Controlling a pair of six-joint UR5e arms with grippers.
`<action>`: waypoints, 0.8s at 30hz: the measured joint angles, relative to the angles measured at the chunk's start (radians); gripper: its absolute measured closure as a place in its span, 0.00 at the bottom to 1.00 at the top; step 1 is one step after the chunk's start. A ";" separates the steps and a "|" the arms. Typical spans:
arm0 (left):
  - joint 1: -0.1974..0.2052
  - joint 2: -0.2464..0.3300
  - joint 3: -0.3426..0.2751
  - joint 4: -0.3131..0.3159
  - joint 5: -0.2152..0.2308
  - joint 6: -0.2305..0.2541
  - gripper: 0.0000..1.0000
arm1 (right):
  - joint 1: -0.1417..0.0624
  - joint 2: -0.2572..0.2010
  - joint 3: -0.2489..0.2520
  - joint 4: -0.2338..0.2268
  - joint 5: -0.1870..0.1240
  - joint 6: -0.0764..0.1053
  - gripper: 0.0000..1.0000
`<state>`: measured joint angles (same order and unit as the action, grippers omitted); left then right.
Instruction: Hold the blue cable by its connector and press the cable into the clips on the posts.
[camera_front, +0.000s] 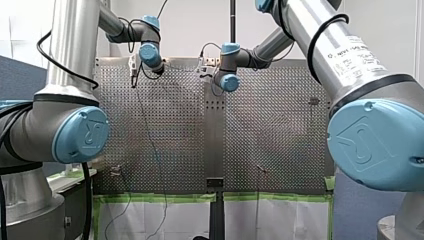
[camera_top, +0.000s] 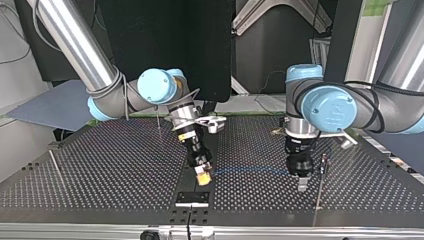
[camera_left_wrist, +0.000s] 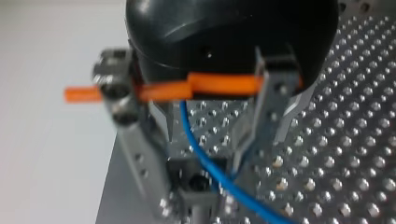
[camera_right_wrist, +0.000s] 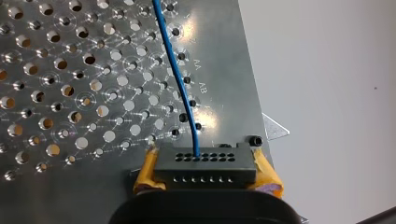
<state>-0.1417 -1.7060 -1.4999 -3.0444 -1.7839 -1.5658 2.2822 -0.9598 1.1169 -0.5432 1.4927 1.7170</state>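
My right pincer (camera_right_wrist: 208, 179) clamped on black connector (camera_right_wrist: 205, 161), yellow pads (camera_right_wrist: 148, 170) either side. Blue cable (camera_right_wrist: 180, 79) runs out over bench (camera_right_wrist: 70, 102). My left pincer (camera_left_wrist: 203, 135) stands apart, cable passing between.

The thin blue cable (camera_top: 250, 170) runs from the black block connector (camera_right_wrist: 205, 169), in my right gripper (camera_top: 203, 177), to my left gripper (camera_top: 302, 184). A slim metal post (camera_top: 320, 187) stands beside the latter.

Blue cable (camera_top: 250, 170) strung between my right gripper (camera_top: 202, 176) and left gripper (camera_top: 302, 183) bars that gap. Thin post (camera_top: 320, 182) just beside my left gripper. Perforated table (camera_top: 110, 175) open toward top view's left, short of another post (camera_top: 56, 169).
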 joint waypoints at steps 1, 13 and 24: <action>0.001 0.000 0.000 0.001 -0.007 0.000 0.00 | 0.000 0.000 0.000 0.000 0.000 0.000 1.00; 0.006 0.001 0.000 0.005 0.002 0.000 0.00 | 0.000 0.000 0.001 0.004 0.000 -0.003 1.00; 0.007 0.001 0.003 0.014 -0.002 0.002 0.00 | -0.003 0.001 0.002 0.013 0.006 -0.005 1.00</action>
<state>-0.1348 -1.7048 -1.4972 -3.0303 -1.7856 -1.5637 2.2794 -0.9588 1.1185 -0.5304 1.4990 1.7123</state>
